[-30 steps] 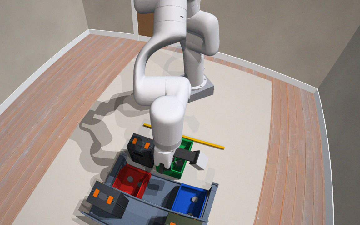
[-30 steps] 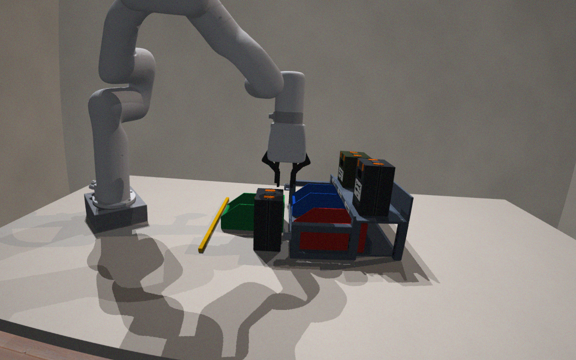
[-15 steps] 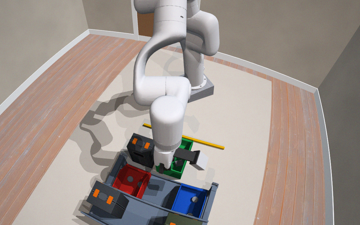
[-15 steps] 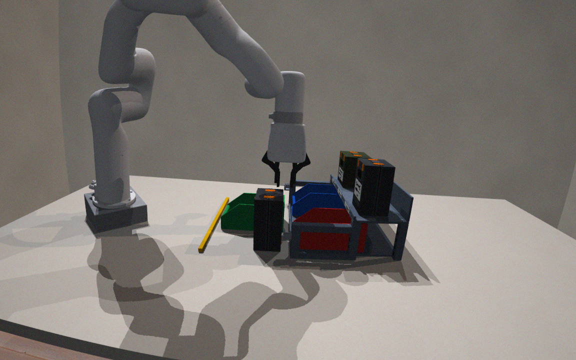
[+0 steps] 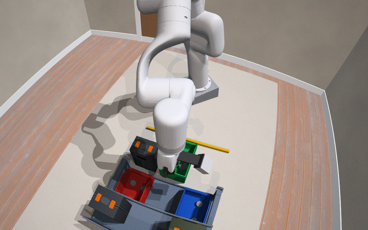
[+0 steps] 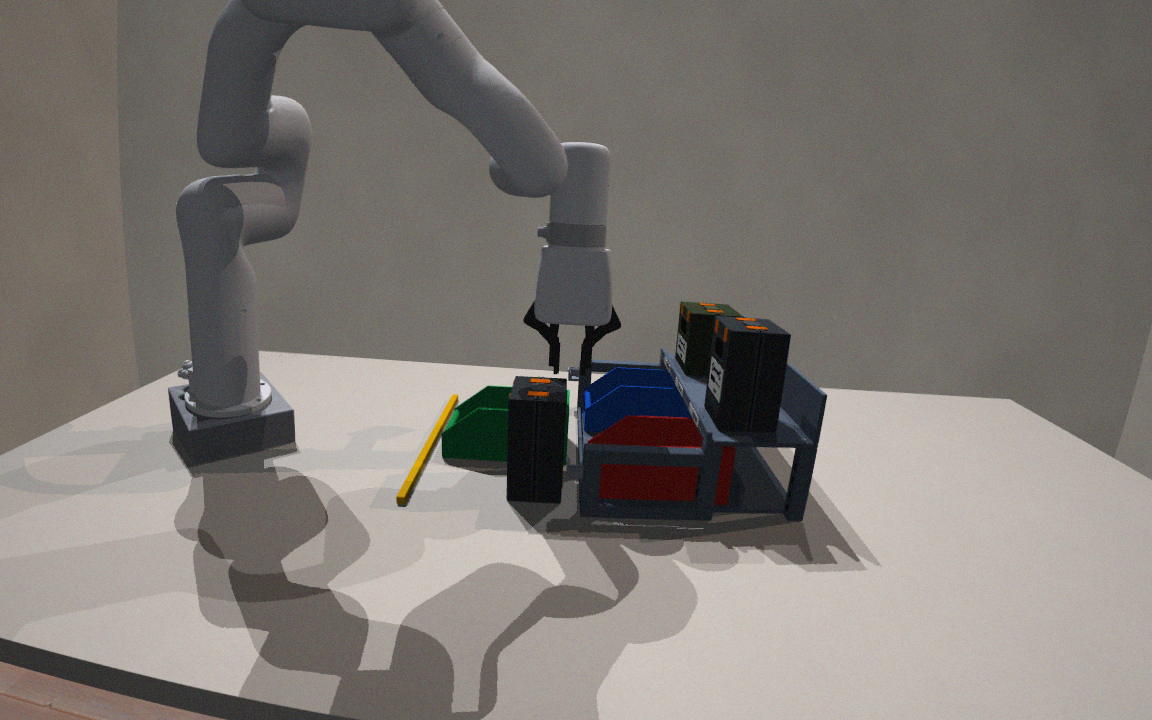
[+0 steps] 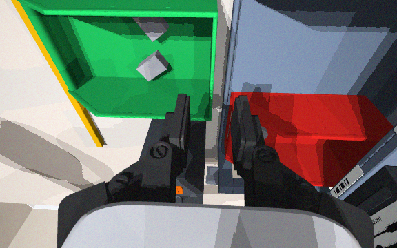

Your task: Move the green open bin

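The green bin [image 5: 190, 146] [image 6: 477, 437] [image 7: 110, 48] stands upright on the table, outside the shelf, looking level. Grey parts [image 7: 151, 67] lie in it. Its open front is close against the yellow bar; I cannot tell whether they touch. My gripper [image 6: 571, 365] [image 7: 211, 110] is partly open and empty, above the gap between the bin's back and the shelf [image 6: 808, 394] [image 7: 281, 62]. The red bin [image 5: 136, 183] [image 6: 652, 433] [image 7: 322, 114] and the blue bin [image 5: 189, 203] [image 6: 629, 398] sit level on the shelf, open fronts out. The green bin's underside is hidden.
The yellow bar [image 5: 208, 145] [image 6: 423, 456] [image 7: 43, 49] lies along the green bin's front. A black case [image 5: 143, 154] [image 6: 535, 447] stands beside the green bin. Another dark case [image 5: 109, 204] [image 6: 755, 380] and an olive case [image 5: 186, 224] [image 6: 695, 344] stand on the shelf's upper level.
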